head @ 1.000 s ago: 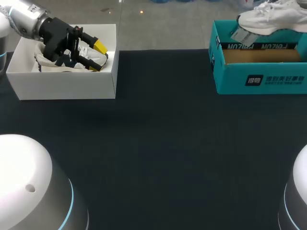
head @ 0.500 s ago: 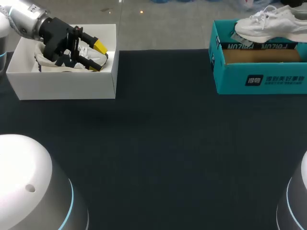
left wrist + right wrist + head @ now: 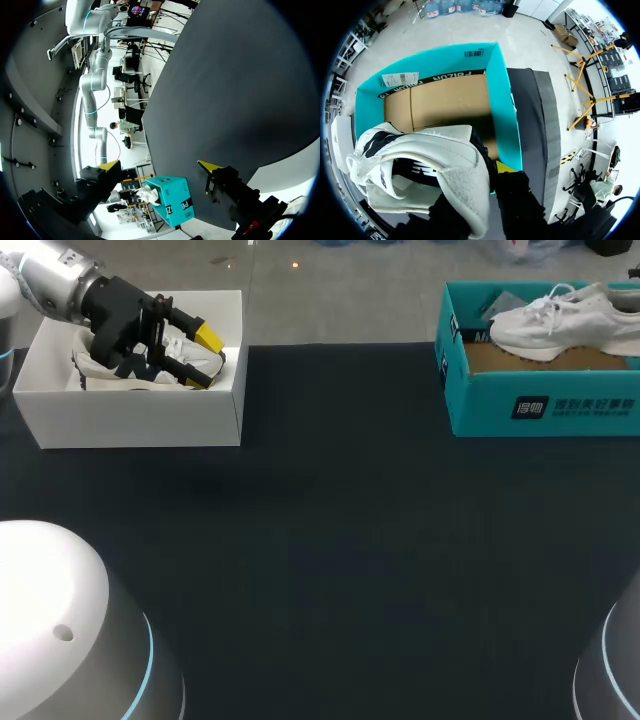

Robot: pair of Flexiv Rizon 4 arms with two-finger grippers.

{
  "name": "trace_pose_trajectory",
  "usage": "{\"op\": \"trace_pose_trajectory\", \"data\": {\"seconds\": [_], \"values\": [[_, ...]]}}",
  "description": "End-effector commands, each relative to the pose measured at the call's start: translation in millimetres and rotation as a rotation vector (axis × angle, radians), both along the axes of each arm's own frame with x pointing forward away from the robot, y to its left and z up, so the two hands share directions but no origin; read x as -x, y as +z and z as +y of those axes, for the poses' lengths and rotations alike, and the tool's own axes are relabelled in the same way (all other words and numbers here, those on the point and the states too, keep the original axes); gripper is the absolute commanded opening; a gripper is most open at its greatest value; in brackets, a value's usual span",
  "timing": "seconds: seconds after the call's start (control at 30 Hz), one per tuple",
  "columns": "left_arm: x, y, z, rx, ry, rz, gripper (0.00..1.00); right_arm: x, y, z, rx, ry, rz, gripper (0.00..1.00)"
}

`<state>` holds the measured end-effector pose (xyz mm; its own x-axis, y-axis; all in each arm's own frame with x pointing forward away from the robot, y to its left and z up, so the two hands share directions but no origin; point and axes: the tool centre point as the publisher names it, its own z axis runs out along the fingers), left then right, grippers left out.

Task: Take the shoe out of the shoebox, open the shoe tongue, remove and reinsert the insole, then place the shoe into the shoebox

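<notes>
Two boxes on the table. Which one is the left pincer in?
Neither: the white box is on the left arm's side, but the left pincer hangs in the air. The teal shoebox across the table has only the white sneaker at its opening.

White shoe [image 3: 555,318], black markings; teal shoebox [image 3: 480,400], brown inside; white box [image 3: 130,418]; black table [image 3: 350,560]; yellow-tipped black left claw [image 3: 203,360]
</notes>
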<state>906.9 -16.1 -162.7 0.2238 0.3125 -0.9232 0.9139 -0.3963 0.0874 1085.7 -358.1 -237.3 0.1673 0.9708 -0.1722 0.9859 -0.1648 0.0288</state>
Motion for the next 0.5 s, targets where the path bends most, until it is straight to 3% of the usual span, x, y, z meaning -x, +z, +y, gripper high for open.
{"op": "trace_pose_trajectory", "data": {"seconds": [0.03,0.5], "values": [[-0.1,0,1,-0.002,-0.001,-0.001,1.0,3.9,-13,-3,0.01,-0.013,-0.057,0.0],[-0.1,0,1,-0.002,-0.001,-0.001,1.0,9.5,-58,-1,0.065,-0.005,-0.068,0.0]]}}
